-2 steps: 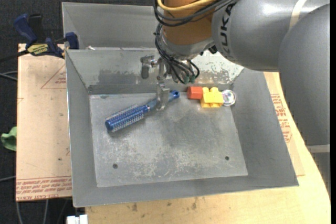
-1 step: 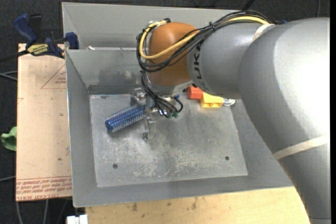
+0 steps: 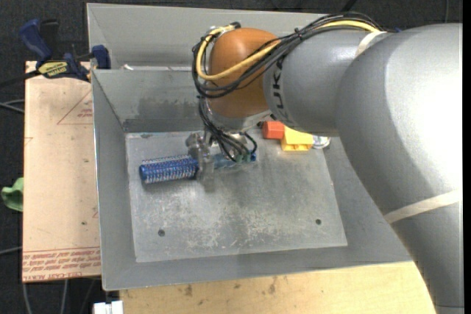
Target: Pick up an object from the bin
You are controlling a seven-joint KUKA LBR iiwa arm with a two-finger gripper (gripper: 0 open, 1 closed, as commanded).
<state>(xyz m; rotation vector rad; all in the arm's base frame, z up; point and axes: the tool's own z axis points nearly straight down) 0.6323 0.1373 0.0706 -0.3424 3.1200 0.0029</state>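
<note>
A blue bristled brush (image 3: 169, 170) lies on the bin floor at the left of centre, its length running left to right. My gripper (image 3: 206, 167) is down at the brush's right end, its metal fingers right against that end. Whether the brush end sits between the fingers is hidden by the gripper body. An orange block (image 3: 273, 130) and a yellow block (image 3: 298, 139) lie side by side near the bin's back wall, just right of the gripper.
The arm with its orange cover and cables hangs over the bin's back and right half. Bare grey floor stretches across the front of the bin. The sloped walls rise at the left and the back.
</note>
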